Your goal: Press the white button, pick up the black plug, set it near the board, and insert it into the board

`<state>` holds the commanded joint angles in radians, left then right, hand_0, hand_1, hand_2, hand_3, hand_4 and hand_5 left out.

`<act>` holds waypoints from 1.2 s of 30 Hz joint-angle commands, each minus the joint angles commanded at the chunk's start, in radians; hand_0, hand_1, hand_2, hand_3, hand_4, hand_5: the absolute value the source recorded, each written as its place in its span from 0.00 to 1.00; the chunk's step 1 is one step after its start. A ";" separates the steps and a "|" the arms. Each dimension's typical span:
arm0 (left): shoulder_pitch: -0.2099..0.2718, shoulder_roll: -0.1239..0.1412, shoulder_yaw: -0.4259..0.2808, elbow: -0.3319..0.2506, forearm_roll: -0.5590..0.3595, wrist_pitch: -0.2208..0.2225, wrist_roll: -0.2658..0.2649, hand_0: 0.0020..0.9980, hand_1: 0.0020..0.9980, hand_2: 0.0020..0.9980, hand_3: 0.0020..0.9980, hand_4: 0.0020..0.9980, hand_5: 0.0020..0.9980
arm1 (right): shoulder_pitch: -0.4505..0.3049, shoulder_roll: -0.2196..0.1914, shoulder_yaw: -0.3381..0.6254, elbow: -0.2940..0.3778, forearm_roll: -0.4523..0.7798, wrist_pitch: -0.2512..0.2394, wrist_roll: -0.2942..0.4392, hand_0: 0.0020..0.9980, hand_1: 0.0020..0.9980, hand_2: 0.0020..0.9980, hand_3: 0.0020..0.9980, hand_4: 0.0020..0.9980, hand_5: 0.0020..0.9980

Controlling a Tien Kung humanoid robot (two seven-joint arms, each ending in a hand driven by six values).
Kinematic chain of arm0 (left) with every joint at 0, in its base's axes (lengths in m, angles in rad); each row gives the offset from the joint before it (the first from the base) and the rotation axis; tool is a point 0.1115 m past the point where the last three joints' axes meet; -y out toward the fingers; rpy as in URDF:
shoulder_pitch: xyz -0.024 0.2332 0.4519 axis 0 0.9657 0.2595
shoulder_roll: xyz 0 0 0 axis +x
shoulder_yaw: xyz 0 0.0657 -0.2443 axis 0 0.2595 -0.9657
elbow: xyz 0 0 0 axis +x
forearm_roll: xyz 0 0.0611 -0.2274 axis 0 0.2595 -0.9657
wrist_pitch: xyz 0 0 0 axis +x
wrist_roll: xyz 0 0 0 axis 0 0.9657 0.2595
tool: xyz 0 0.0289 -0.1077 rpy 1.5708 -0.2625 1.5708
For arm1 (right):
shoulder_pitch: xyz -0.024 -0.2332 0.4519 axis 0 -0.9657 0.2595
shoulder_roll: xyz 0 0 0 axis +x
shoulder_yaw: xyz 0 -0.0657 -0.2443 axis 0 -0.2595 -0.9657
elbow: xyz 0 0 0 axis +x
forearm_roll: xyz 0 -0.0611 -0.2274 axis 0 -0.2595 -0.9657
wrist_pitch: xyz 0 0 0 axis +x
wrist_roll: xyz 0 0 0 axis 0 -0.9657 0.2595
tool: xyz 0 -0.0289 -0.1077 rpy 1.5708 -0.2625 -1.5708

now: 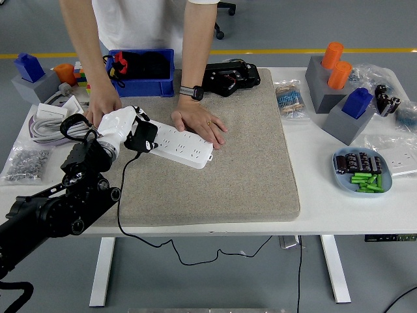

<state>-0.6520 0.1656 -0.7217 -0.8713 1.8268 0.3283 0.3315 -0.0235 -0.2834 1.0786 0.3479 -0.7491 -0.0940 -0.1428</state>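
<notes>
A white power strip [186, 144] lies on the grey mat [234, 156], angled from upper left to lower right. A black plug [143, 138] sits at the strip's left end, its black cord trailing down over the table's near edge. My left hand [124, 125], white with black fingertips, is shut on the plug. A person's hand [201, 121] presses flat on the strip's upper middle. The person's other hand [103, 105] rests on the table just behind my left hand. My right arm does not show.
A blue bin [140, 73] and a black device [229, 76] stand on the mat's back edge. Coloured cubes, white cables [49, 120] and a bag of screws [25, 163] lie at the left. Grey blocks with orange and blue pieces [339, 88] and a bowl of parts [361, 171] stand at the right.
</notes>
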 joint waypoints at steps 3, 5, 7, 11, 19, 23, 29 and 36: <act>0.001 0.001 0.000 -0.001 0.005 -0.001 0.002 0.36 0.27 0.28 0.40 0.87 0.10 | 0.001 0.000 0.000 0.000 0.000 0.000 0.001 0.71 0.63 0.64 0.61 0.66 0.35; 0.002 0.001 0.001 -0.001 0.009 0.000 0.002 0.36 0.27 0.28 0.40 0.87 0.10 | 0.001 0.001 0.001 0.000 0.000 -0.001 0.001 0.71 0.63 0.64 0.61 0.66 0.35; 0.003 0.001 0.003 -0.001 0.011 0.002 0.002 0.36 0.27 0.28 0.40 0.87 0.10 | 0.001 0.001 0.001 0.000 0.000 -0.001 0.001 0.71 0.63 0.64 0.61 0.66 0.35; 0.003 0.001 0.004 0.000 0.013 0.005 -0.001 0.35 0.26 0.26 0.35 0.86 0.14 | 0.002 0.001 0.002 0.000 0.000 -0.002 0.003 0.71 0.63 0.64 0.61 0.66 0.36; -0.003 -0.004 -0.001 0.015 0.015 0.021 -0.005 0.34 0.25 0.26 0.35 0.87 0.14 | 0.003 0.002 0.000 0.001 0.001 -0.003 0.006 0.71 0.62 0.64 0.61 0.66 0.35; -0.008 -0.008 -0.005 0.027 0.026 0.027 0.005 0.33 0.24 0.25 0.34 0.87 0.15 | 0.003 0.001 -0.002 0.001 0.002 -0.003 0.006 0.71 0.62 0.64 0.61 0.66 0.36; -0.019 -0.011 -0.002 0.044 0.039 0.017 0.021 0.32 0.24 0.25 0.34 0.84 0.09 | 0.004 -0.001 -0.003 0.000 0.001 -0.004 0.006 0.71 0.62 0.64 0.61 0.66 0.36; -0.015 -0.014 0.008 0.029 0.032 0.013 0.024 0.32 0.24 0.25 0.34 0.84 0.08 | 0.005 0.000 -0.002 0.001 0.002 -0.004 0.007 0.71 0.62 0.64 0.61 0.66 0.35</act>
<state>-0.6675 0.1519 -0.7137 -0.8421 1.8590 0.3414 0.3553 -0.0190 -0.2831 1.0768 0.3487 -0.7468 -0.0976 -0.1361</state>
